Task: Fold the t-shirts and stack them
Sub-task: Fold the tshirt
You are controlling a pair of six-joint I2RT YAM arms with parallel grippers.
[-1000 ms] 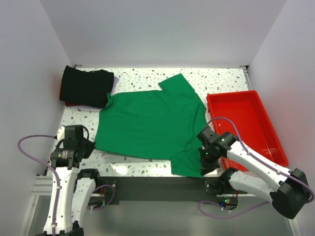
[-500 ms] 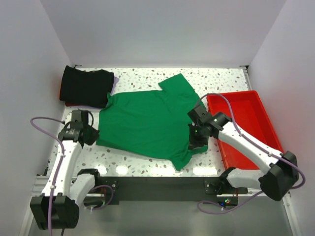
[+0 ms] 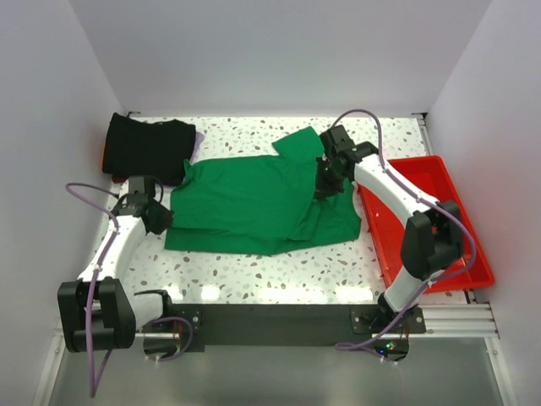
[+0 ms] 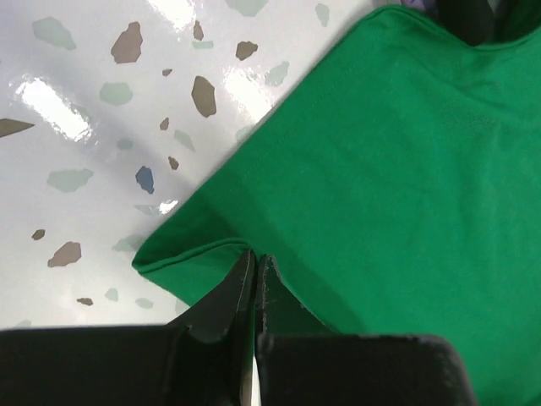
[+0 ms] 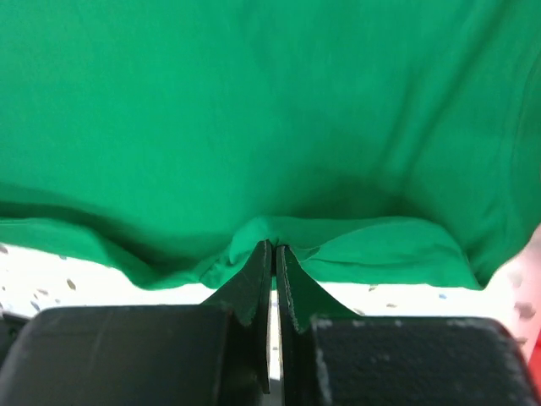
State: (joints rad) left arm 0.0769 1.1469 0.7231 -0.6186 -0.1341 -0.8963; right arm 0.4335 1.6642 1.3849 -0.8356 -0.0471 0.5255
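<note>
We see the spread shirt [image 3: 245, 203] in the middle of the table [image 3: 254, 275], the folded stack [image 3: 148, 150] behind it to the left, and the tray [image 3: 473, 254] to its right.

Bright, even overhead lighting. Left wrist view: white glare patches on the glossy table [image 4: 93, 220] ahead and left of the jaws; the green t-shirt [image 4: 406, 169] beyond the tips is sharp, the dark fingers [image 4: 215, 309] soft. Right wrist view: a soft shadow darkens the cloth just ahead of the tips; table at either side of the jaws is washed out.
</note>
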